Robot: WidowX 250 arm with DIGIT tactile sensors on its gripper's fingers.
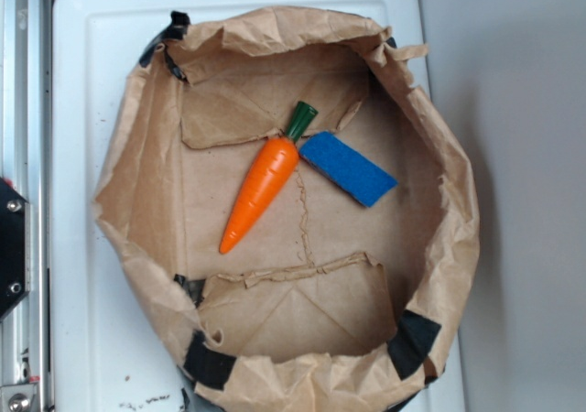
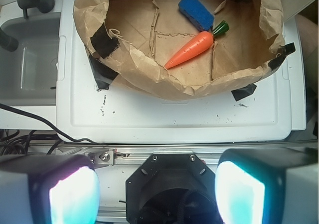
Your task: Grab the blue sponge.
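Spread wide, the claw (image 2: 157,189) shows only in the wrist view, its two glowing pads (image 2: 74,196) at the bottom corners with nothing between them; it hangs over the metal rail, well apart from the paper bag. Blue sponge (image 1: 349,168) lies flat on the floor of the brown paper bag (image 1: 137,156), whose walls are rolled down into a crumpled rim patched with black tape (image 1: 412,339). In the exterior view the sponge sits right of centre, toward the bag's far wall, long axis diagonal. Orange toy carrot (image 1: 261,192) lies just beside it, on its left, green top (image 1: 300,120) pointing to the far wall; sponge corner and carrot shoulder appear to touch, though I cannot tell for certain. Bag rests on a white plastic lid (image 1: 82,82) that serves as the bench.
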